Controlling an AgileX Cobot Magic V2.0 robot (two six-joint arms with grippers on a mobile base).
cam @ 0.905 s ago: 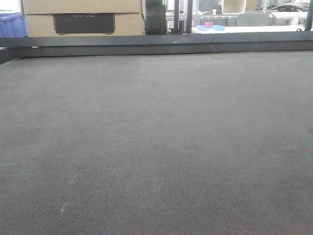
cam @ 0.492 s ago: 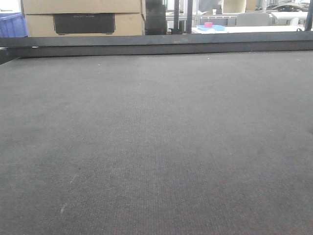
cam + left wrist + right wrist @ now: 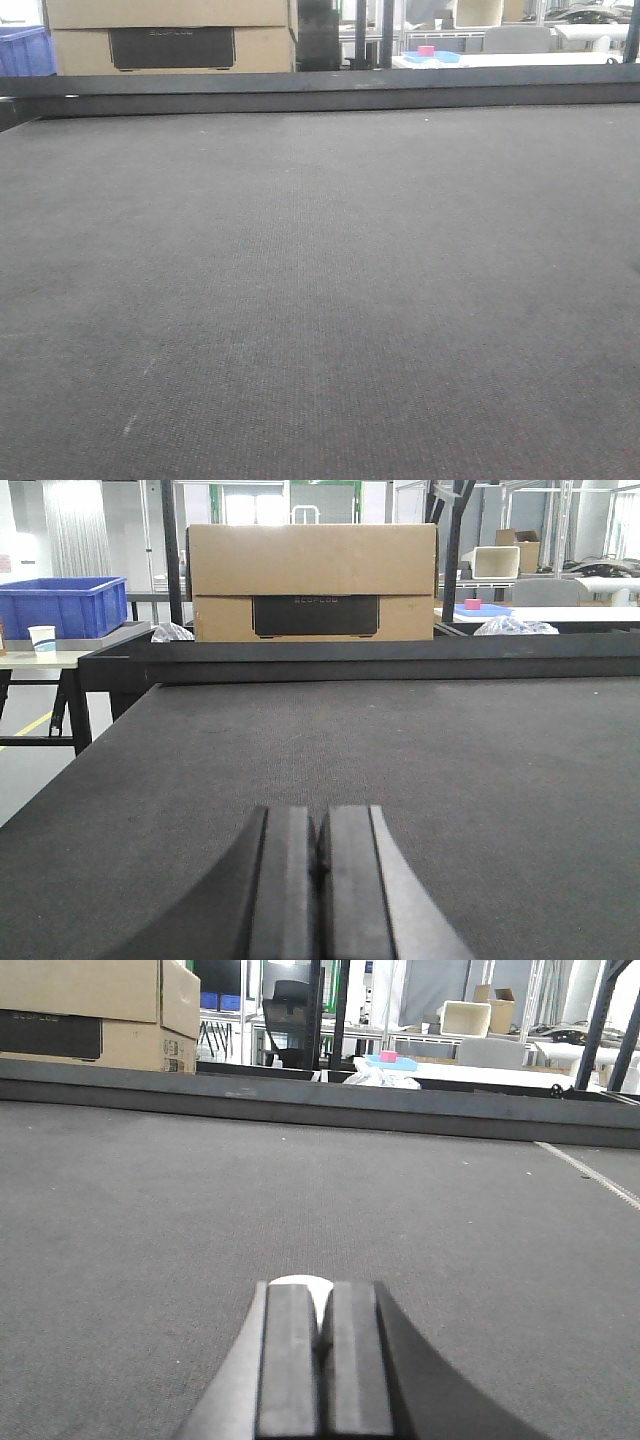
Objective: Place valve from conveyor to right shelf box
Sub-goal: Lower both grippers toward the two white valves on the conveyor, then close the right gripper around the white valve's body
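**A:** Valve: where is it?

**B:** I cannot tell for sure. A white lump (image 3: pixel 298 1284), rounded on top, peeps over the tips of my right fingers (image 3: pixel 321 1320), just beyond them and a shade to their left. The tips hide most of it. I cannot say whether it is the valve, or whether it touches me.

**A:** Are those fingers gripping it?

**B:** The right fingers are clenched, pad flat against pad, the seam closed. The lump sits on their far side, not between them.

**A:** And the left?

**B:** My left fingers (image 3: pixel 320 830) are clenched the same way, pad against pad, low over the table (image 3: pixel 450 760).

**A:** What lies ahead of them?

**B:** The dark grey woven table runs out from both pairs of fingers to a black rail (image 3: pixel 350 660) along the far edge. Past the rail, straight ahead of the left fingers, stands a cardboard box (image 3: pixel 312 580) with a dark panel in its face. Further left of those fingers a blue crate (image 3: pixel 65 605) rests on a bench, with a white cup (image 3: pixel 42 638) just beside it.

**A:** And by the right ones?

**B:** Well off to their right, a pale line (image 3: pixel 590 1170) runs slantwise across the table towards the rail.
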